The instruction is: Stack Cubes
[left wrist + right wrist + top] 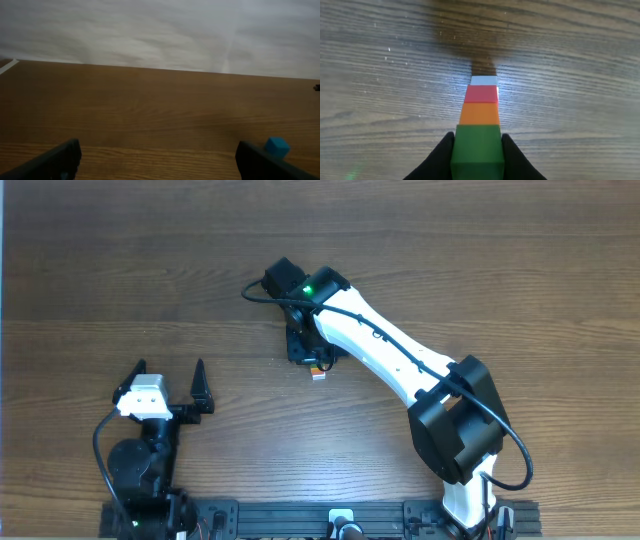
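Observation:
A tower of cubes stands on the wooden table [120, 270] near its middle. In the right wrist view the tower reads white cube [484, 80] at the base, then red cube [482, 93], orange cube [479, 113] and green cube [477, 142] on top. My right gripper [477, 152] is shut on the green cube, one black finger against each side. From above, the right gripper [309, 350] covers most of the tower [318, 371]. My left gripper [168, 372] sits open at the front left, well away from the tower, with nothing between its fingers [55, 160].
The right arm's white link [385, 350] runs diagonally from its base at the front right to the table's middle. A pale wall [160, 30] rises behind the table's far edge. Bare wood lies all around the tower.

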`<act>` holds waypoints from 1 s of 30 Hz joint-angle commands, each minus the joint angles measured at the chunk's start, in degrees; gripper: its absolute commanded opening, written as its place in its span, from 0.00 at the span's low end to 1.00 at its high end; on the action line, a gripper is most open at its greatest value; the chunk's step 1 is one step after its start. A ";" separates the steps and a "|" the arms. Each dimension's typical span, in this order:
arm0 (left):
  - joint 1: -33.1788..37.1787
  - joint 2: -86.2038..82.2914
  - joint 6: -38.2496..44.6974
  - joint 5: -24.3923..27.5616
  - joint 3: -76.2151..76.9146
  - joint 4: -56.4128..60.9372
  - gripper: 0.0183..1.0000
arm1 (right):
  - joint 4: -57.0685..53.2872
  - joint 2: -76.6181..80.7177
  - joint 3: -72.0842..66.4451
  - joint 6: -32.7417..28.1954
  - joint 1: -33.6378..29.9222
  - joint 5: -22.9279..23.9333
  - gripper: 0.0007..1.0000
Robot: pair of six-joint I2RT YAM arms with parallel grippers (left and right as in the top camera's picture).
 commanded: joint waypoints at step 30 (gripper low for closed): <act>0.31 -0.46 -0.81 -0.48 -0.46 0.15 1.00 | -6.99 1.31 16.39 -0.50 -3.30 5.62 0.99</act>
